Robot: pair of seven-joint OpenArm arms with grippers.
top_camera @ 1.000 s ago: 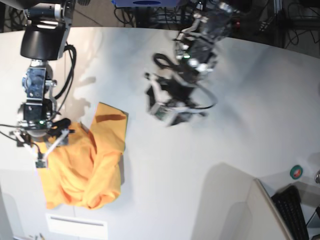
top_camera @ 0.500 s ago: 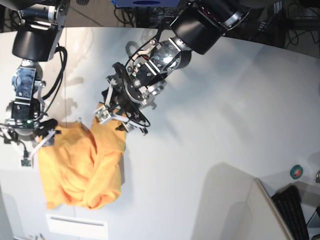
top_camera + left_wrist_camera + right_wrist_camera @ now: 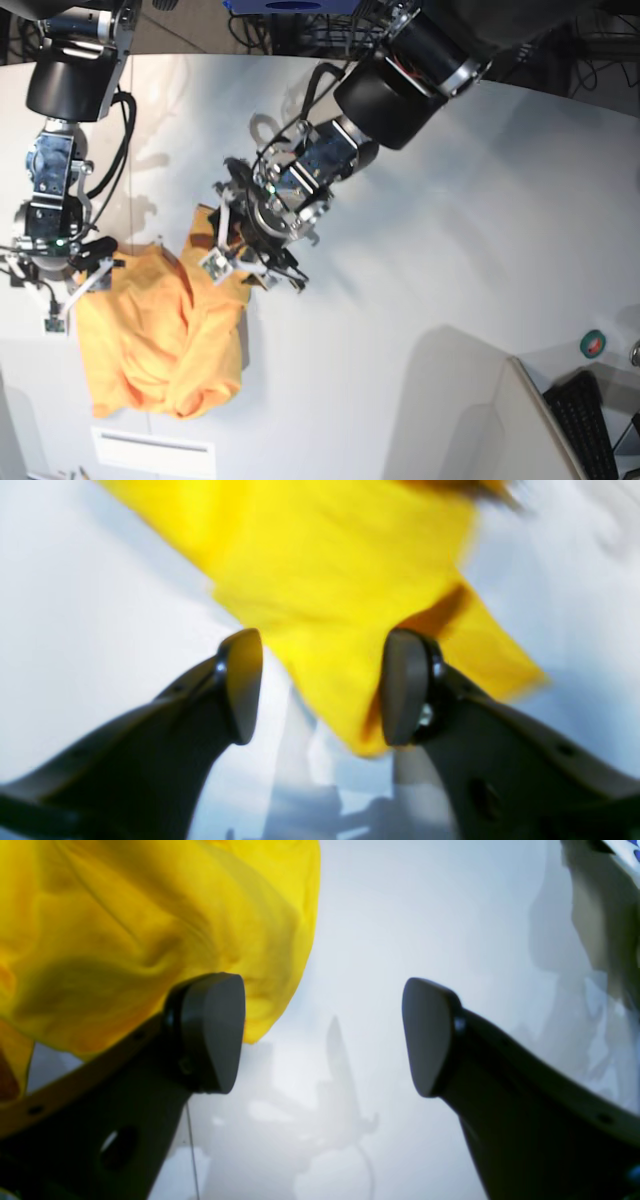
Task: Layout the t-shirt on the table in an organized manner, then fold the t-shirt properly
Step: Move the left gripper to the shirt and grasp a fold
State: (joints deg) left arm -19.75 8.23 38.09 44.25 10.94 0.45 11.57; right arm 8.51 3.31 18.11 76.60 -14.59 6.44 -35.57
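The orange-yellow t-shirt (image 3: 160, 340) lies crumpled on the left part of the table (image 3: 420, 300). My left gripper (image 3: 235, 268) reaches across to the shirt's upper right corner. In the left wrist view that gripper (image 3: 320, 680) is open, and a corner of the t-shirt (image 3: 340, 580) lies between its fingers (image 3: 400, 685). My right gripper (image 3: 62, 295) hangs at the shirt's upper left edge. In the right wrist view it (image 3: 325, 1035) stands wide open over bare table (image 3: 400, 915), with the t-shirt (image 3: 125, 940) behind its left finger and nothing between the two.
A green and red round thing (image 3: 592, 345) and a black keyboard (image 3: 585, 420) sit at the lower right, beside a pale raised panel (image 3: 470, 410). A white strip (image 3: 150, 450) lies near the front edge below the shirt. Cables run along the back.
My left arm swung from the middle of the table over to the shirt's upper right corner, and its jaws narrowed a little. The right gripper shifted left to the shirt's edge.
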